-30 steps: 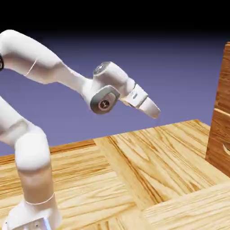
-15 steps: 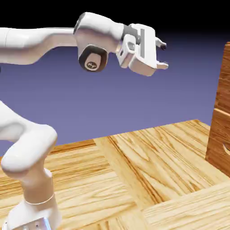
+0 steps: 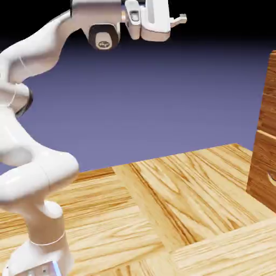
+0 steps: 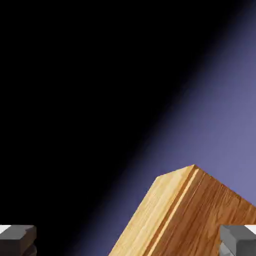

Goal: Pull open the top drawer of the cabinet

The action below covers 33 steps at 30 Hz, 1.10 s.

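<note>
In the exterior view, the hand (image 3: 180,20) is seen at the very top of the frame, pointing right toward the cabinet (image 3: 266,135), which stands at the right edge on the pale wood counter (image 3: 178,199). The hand is well apart from the cabinet and above it. Only one finger (image 3: 181,20) is visible here. The top drawer (image 3: 269,91) lies above a horizontal seam, mostly cut off by the frame edge.

In the hand view, the fingertips (image 4: 17,236) are spread wide at the bottom corners, with nothing held between them. A top corner of the cabinet (image 4: 200,220) is seen between them, against the blue-violet backdrop (image 4: 230,100).
</note>
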{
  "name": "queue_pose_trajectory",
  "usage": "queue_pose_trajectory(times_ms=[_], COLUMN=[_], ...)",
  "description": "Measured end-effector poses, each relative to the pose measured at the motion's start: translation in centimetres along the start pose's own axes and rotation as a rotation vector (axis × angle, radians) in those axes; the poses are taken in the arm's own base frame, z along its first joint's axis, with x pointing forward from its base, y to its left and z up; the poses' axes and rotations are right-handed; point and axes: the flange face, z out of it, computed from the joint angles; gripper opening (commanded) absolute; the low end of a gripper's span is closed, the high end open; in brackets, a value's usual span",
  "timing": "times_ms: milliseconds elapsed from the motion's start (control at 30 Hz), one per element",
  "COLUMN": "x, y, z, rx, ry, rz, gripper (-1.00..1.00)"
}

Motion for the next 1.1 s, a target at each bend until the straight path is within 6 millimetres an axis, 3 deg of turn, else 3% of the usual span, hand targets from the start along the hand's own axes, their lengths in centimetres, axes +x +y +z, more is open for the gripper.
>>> queue_pose_trajectory(times_ms=[133,300,467,600,733,833,933,1067,1100], x=[-3.6,-7.5,-9.7,-9.7,-8.0,-5.3,-1.6,4.9,5.6], y=[0.8,3.5,8.0,12.7,18.3,22.8,27.6,34.2,34.8], z=[1.9,6.2,12.2,17.9,24.0,28.5,32.6,37.4,37.8], rx=[0.047,0.067,0.046,0.003,-0.055,-0.105,-0.155,-0.216,-0.221], ry=[-0.042,-0.103,-0.162,-0.201,-0.228,-0.239,-0.242,-0.233,-0.232], rz=[0.048,0.099,0.153,0.208,0.28,0.348,0.429,0.56,0.573], gripper=[0.0,0.0,0.0,0.0,0.0,0.0,0.0,0.0,0.0])
